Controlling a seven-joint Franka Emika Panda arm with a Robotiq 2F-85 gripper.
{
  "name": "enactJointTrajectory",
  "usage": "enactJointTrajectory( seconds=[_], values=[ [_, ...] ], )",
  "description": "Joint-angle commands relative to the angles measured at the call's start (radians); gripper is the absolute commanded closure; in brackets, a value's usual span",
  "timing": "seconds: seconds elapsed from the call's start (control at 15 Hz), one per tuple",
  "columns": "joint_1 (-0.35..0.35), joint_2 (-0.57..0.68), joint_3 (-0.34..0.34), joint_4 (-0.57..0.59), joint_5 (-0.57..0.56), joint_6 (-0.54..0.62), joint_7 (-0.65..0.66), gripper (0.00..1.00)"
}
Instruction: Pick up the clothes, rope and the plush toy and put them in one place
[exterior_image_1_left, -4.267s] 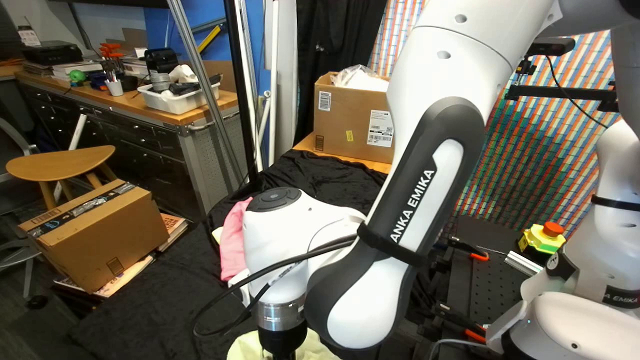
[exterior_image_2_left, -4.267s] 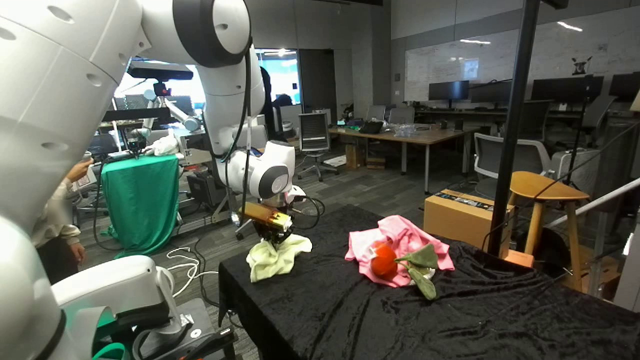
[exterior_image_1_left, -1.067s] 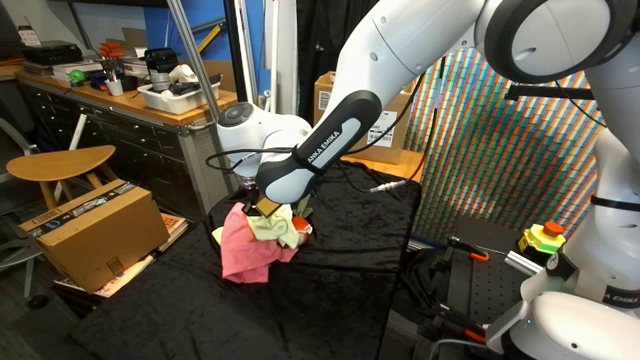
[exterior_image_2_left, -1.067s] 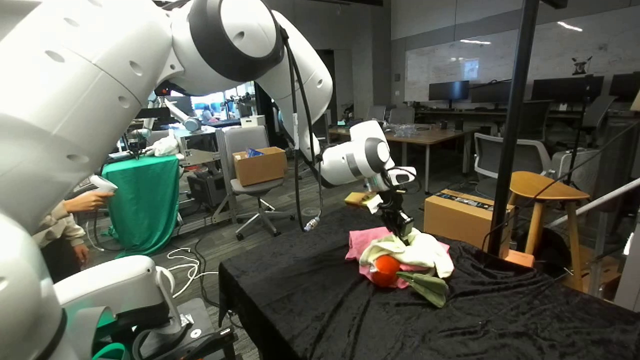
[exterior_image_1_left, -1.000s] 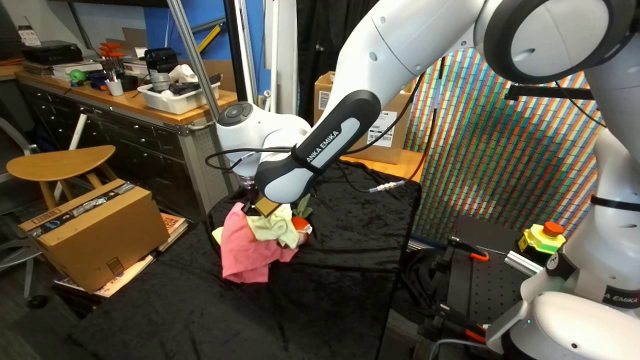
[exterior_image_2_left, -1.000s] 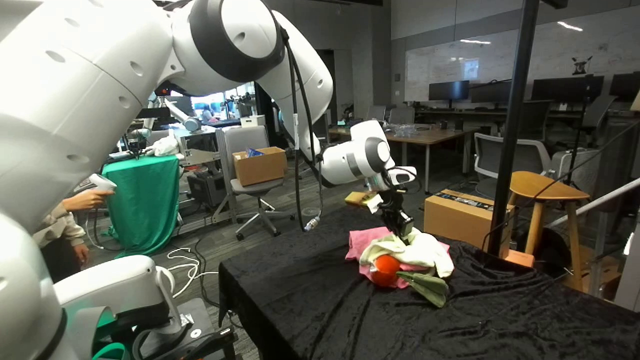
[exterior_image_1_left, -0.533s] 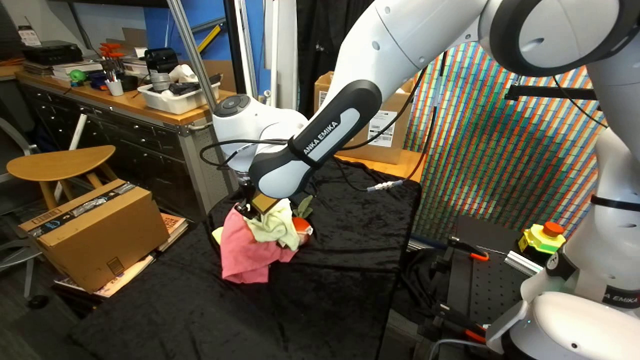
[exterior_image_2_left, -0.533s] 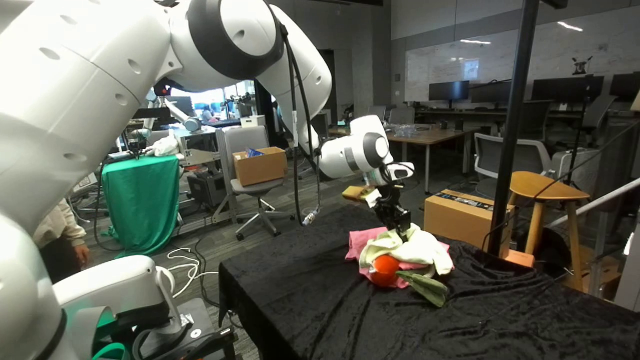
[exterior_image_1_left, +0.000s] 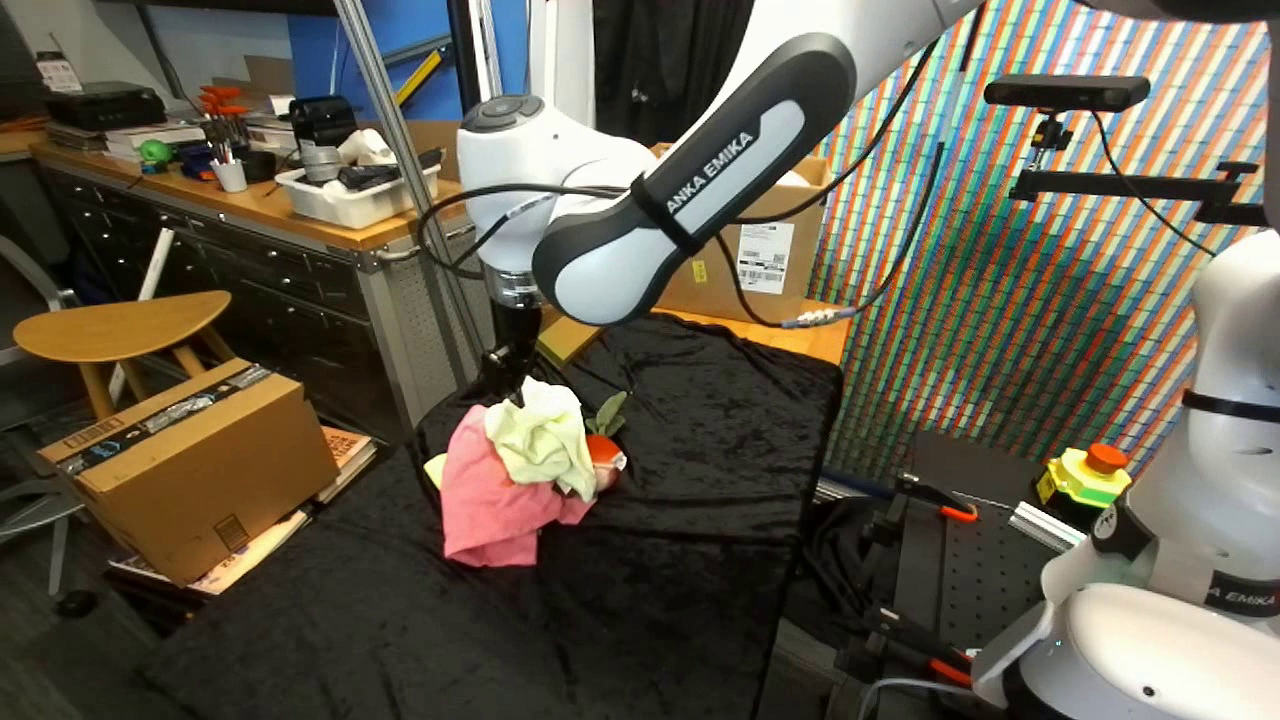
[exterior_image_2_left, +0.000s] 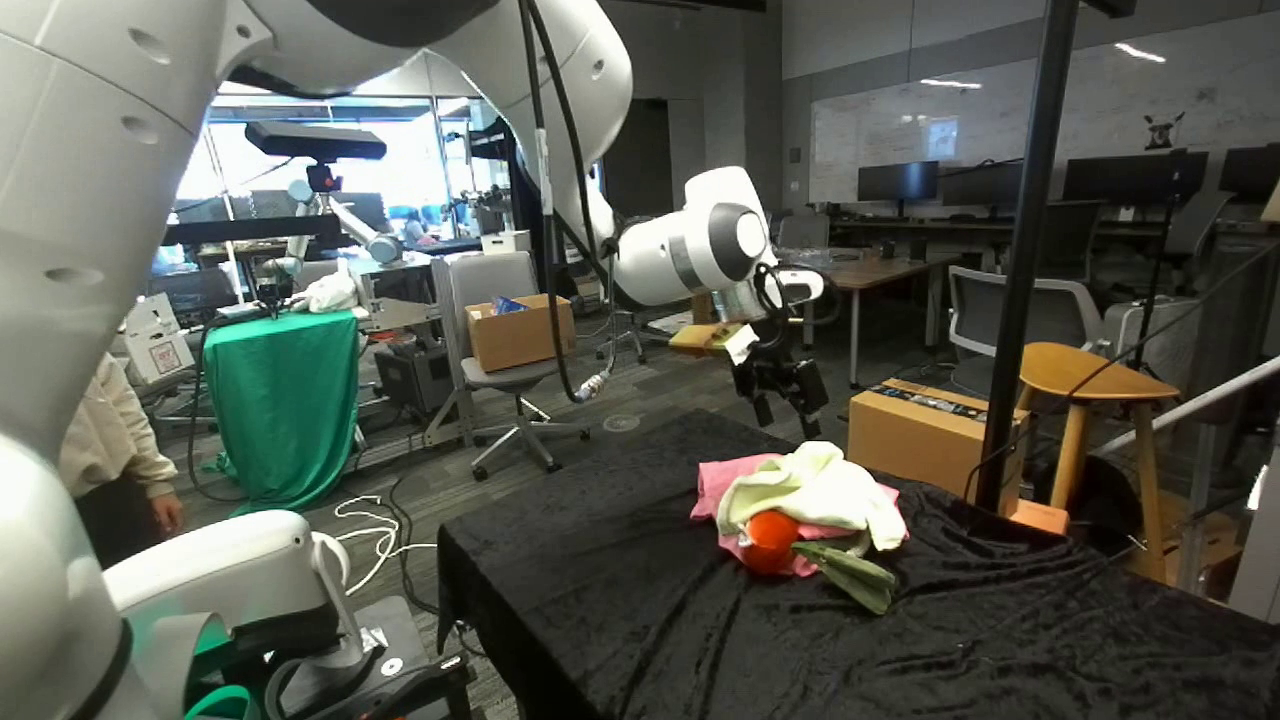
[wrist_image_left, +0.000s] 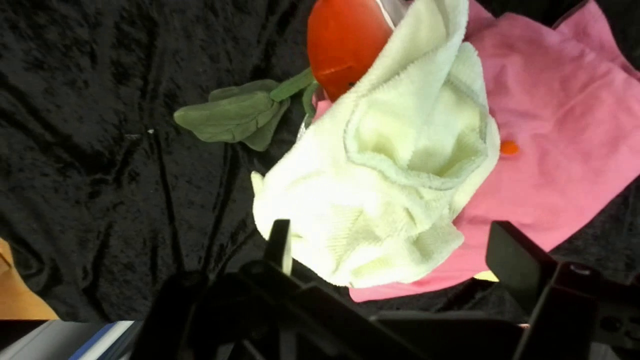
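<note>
Since the earlier frames, the pale yellow-green cloth (wrist_image_left: 350, 220) has travelled from a lone spot on the black-draped table (exterior_image_1_left: 650, 620) to the top of the pink cloth (wrist_image_left: 575, 130), and the tool (wrist_image_left: 390, 235) has risen away from it. Its jaws stand spread wide with nothing pinched between them, so I take it the cloth was let go on purpose, to add it to what is gathered. It lies crumpled, not folded; that seems good enough for a task that asks only for one place. The pink cloth, broader and flatter, appears to serve as the base. On or against it rests the plush toy (exterior_image_2_left: 770, 543), partly overlapped by the pale cloth, its leaves (wrist_image_left: 225, 115) reaching out over the table; the fabric round it probably keeps it from rolling. A yellow scrap (exterior_image_1_left: 434, 469) shows at the pink cloth's edge, its owner unclear. I cannot make out the rope or a white garment; either may be buried. If so, the gathering looks nearly finished, with only a clean retreat left.
</note>
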Motion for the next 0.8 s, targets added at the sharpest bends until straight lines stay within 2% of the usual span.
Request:
enactJointTrajectory(
  seconds=[0.0,0.27,0.73],
  values=[
    [-0.076,-0.203,0.077,-0.21,0.068,-0.026,-0.184,0.0],
    [-0.164,-0.409,0.149,-0.386,0.211,-0.135,-0.428,0.0],
    [-0.232,-0.803,0.131,-0.587,0.329,-0.328,-0.619,0.0]
  ],
)
